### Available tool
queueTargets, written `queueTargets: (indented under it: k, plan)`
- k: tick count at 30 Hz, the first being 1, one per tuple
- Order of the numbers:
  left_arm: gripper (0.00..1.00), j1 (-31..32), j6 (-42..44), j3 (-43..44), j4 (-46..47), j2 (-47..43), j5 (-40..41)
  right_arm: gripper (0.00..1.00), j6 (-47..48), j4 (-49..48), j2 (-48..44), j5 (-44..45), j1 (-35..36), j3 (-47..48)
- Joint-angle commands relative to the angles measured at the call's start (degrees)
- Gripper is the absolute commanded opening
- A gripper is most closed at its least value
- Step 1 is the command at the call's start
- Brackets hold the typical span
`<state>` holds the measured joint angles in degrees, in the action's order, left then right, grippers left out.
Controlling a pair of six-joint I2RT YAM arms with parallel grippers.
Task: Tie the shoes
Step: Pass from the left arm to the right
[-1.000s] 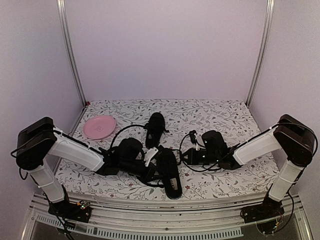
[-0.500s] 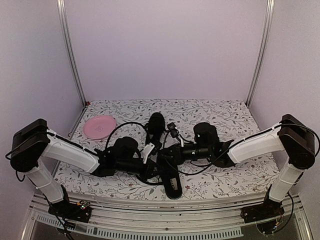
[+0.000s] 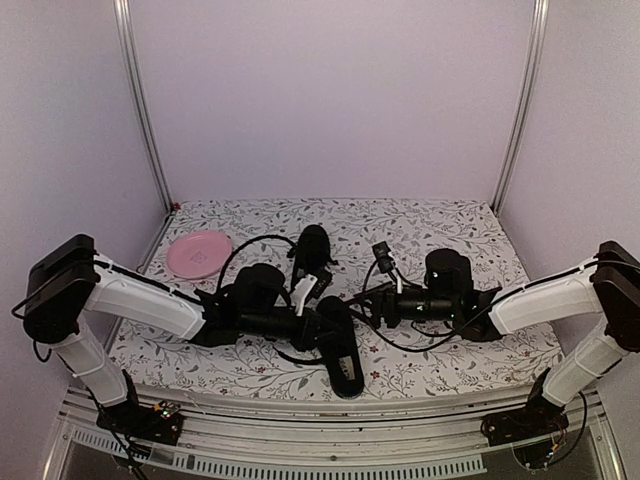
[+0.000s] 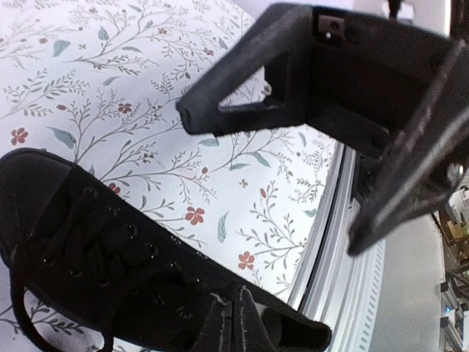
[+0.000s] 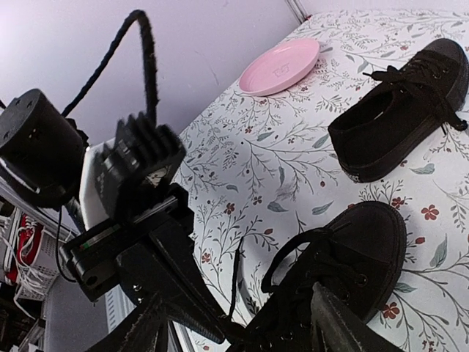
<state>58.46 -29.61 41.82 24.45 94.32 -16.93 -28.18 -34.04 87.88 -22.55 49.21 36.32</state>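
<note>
The 2 black low canvas shoes lie on the floral-patterned tablecloth. The near shoe is at lower centre of the top view. The far shoe is above it, right of the round pink plate. The left gripper hovers beside the near shoe, fingers spread wide, gripping nothing. The right gripper is also spread, straddling that shoe's thin black laces.

Soft even lilac light, faint shadows, no glare, close wrist-view foregrounds blurred, black details lost
</note>
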Motion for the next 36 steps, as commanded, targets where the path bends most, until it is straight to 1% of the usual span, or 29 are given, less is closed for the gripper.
queueTargets:
  k: [1, 5, 10, 18, 22, 30, 36]
  plan:
    - [0.00, 0.29, -4.26, 4.48, -3.04, 2.29, 0.41, 0.67, 6.04, -3.40, -2.29, 2.09, 1.03, -5.22]
    - [0.00, -1.14, -7.48, 6.26, -3.91, 3.60, -1.78, 0.69, 9.89, -4.63, -2.64, 9.94, 5.56, -7.12]
    - [0.00, -1.91, -9.00, 6.94, -3.89, 4.46, -3.28, 0.69, 12.19, -5.60, -0.02, 15.84, 8.87, -6.39]
    - [0.00, -3.17, -10.90, 6.79, -3.29, 4.73, -5.30, 0.65, 13.69, -6.12, 5.57, 18.82, 11.47, -3.70]
    - [0.00, -3.17, -10.99, 6.90, -3.30, 4.76, -5.58, 0.56, 12.65, -6.51, 6.37, 20.72, 11.78, -3.16]
    - [0.00, -3.20, -11.60, 6.78, -2.85, 5.17, -6.01, 0.31, 11.57, -7.45, 8.43, 20.26, 11.98, -1.43]
    - [0.00, -3.17, -11.72, 6.54, -2.55, 5.34, -6.25, 0.21, 8.61, -8.28, 8.72, 22.65, 12.31, -1.21]
